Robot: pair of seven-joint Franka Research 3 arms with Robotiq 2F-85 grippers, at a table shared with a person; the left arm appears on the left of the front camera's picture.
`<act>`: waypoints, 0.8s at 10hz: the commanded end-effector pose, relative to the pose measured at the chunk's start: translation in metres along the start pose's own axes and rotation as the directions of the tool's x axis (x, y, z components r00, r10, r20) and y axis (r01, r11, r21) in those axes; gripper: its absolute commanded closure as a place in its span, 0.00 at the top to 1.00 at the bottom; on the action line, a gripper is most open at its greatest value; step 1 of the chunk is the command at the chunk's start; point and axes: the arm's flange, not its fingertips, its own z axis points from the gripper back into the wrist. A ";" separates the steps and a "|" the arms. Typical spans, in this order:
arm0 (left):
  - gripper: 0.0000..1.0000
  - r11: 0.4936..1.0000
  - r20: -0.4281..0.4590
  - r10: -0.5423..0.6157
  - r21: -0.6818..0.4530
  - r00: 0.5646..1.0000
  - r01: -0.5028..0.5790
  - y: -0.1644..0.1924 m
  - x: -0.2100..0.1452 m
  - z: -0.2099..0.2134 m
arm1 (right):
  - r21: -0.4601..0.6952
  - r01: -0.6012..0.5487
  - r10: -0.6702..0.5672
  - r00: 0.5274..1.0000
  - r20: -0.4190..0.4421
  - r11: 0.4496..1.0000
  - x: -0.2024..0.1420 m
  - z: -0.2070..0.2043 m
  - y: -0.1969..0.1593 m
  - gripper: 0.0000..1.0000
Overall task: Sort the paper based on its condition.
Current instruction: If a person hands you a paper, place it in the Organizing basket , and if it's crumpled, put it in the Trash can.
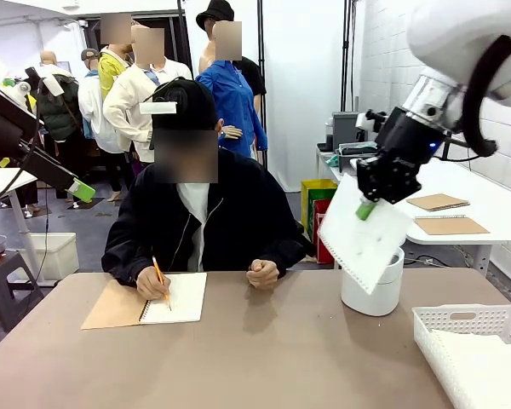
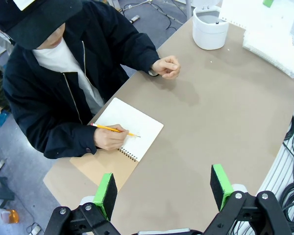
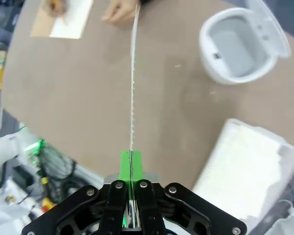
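Observation:
A white sheet of paper (image 1: 364, 243) with a torn perforated edge hangs above the white bin (image 1: 372, 296), and my right gripper (image 1: 366, 208) is shut on its top. The right wrist view shows the sheet (image 3: 133, 73) edge-on, running up from the shut green pads (image 3: 131, 164). More white paper (image 3: 247, 164) lies in the white basket (image 1: 473, 322) at the near right. My left gripper (image 2: 163, 183) is open and holds nothing, high above the table's left side, and its green tip (image 1: 82, 190) shows in the front view.
A person at the far side writes with a pencil (image 1: 161, 282) in a spiral notebook (image 1: 180, 300); the other hand (image 1: 262, 273) rests as a fist on the table. The bin's lid (image 3: 272, 29) stands open. Brown booklets (image 1: 439, 202) lie on a side table behind.

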 end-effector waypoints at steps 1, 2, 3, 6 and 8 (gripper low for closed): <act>1.00 1.000 -0.002 0.011 -0.002 1.000 -0.011 -0.001 0.001 0.000 | -0.191 -0.002 0.011 0.999 0.046 0.982 -0.012 -0.004 -0.018 0.00; 1.00 1.000 -0.002 0.011 -0.002 1.000 -0.011 -0.001 0.001 0.000 | -0.279 0.032 -0.025 0.999 0.031 0.960 -0.016 0.010 -0.031 0.00; 1.00 1.000 -0.002 0.011 -0.002 1.000 -0.011 -0.001 0.001 0.000 | -0.307 0.064 -0.065 0.998 0.006 0.950 -0.022 0.018 -0.042 0.00; 1.00 1.000 -0.002 0.011 -0.002 1.000 -0.011 -0.001 0.001 0.000 | -0.300 0.213 -0.187 0.976 0.115 0.930 -0.027 0.028 -0.081 0.00; 1.00 1.000 -0.002 0.011 -0.002 1.000 -0.011 -0.001 0.001 0.000 | -0.313 0.092 -0.083 0.996 0.044 0.945 -0.021 0.030 -0.064 0.00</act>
